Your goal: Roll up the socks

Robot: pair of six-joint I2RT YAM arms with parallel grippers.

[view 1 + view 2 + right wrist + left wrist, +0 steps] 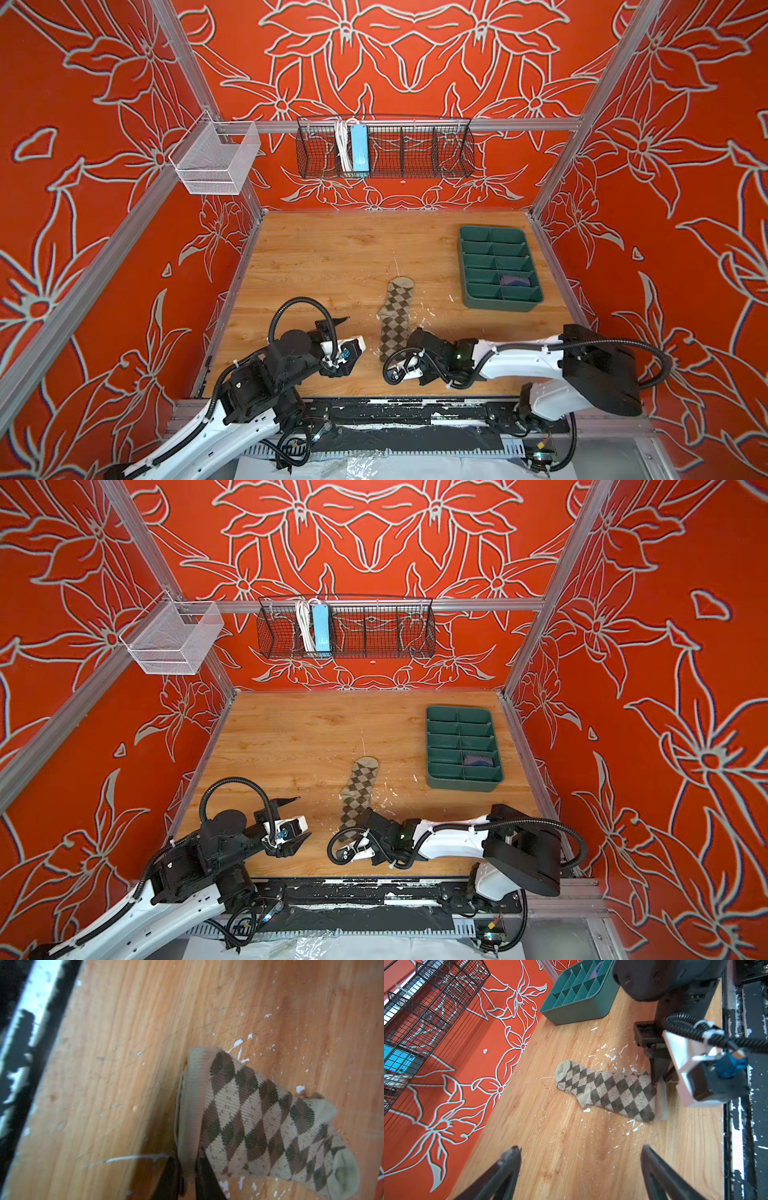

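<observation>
On the left wall a white mesh basket hangs from the frame rail, well above the tabletop. Below it, the left gripper hovers over bare wood near the front edge. Its jaws stand wide apart and hold nothing. They point toward the beige argyle sock, which lies a little way off with only open tabletop between.

On the back rail a black wire basket holds a blue power strip standing on end beside a coil of white cable.

The beige argyle sock lies flat near the middle of the tabletop. Its toe points to the back wall and its cuff to the front edge. White flecks are scattered on the wood around it.

The right gripper comes in from the right and meets the sock at the cuff. Its jaws are drawn narrow and pinch the plain beige cuff band near one corner. In both top views the right wrist and its black cable loop cover the cuff end, so the grip shows only in the wrist views.

Further right and toward the back, a green tray with two columns of compartments sits well apart from the sock. The purple sock sits bundled in the right column, second compartment from the front.
</observation>
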